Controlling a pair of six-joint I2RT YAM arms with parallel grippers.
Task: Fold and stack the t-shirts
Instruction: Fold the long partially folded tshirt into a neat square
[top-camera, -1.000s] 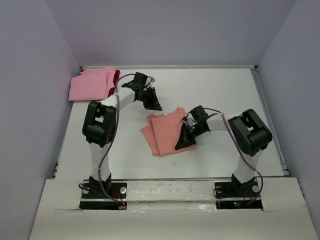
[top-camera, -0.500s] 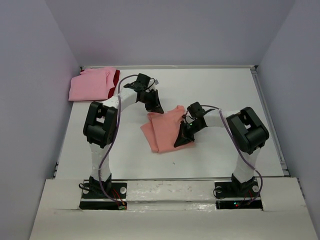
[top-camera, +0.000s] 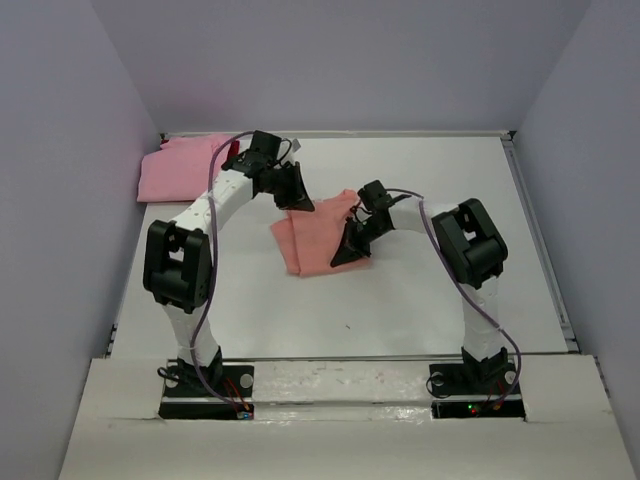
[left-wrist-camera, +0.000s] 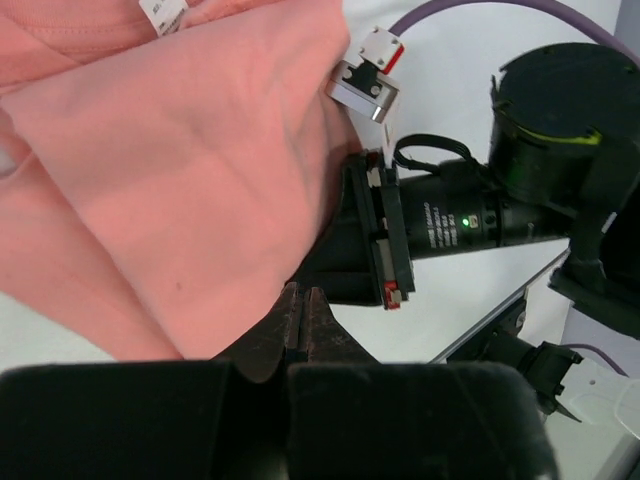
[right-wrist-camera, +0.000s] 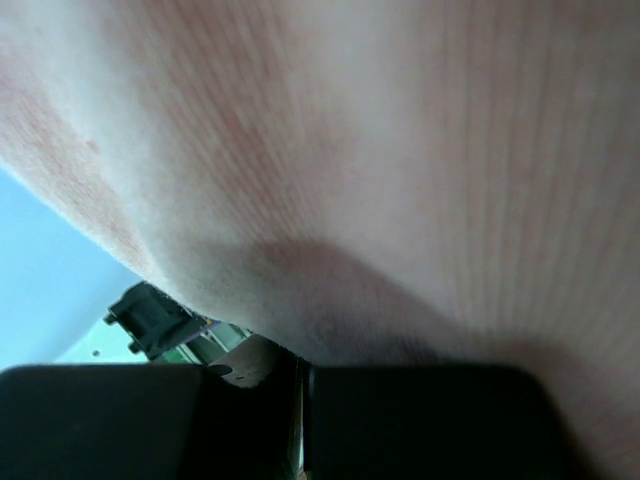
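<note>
The salmon t-shirt lies folded mid-desk, and the pink t-shirt sits at the far left corner. The salmon shirt's white neck label carries print too small for me to read. My right tool is clamped on salmon cloth. My left tool is closed at the shirt's edge, and I cannot tell whether it pinches cloth.
</note>
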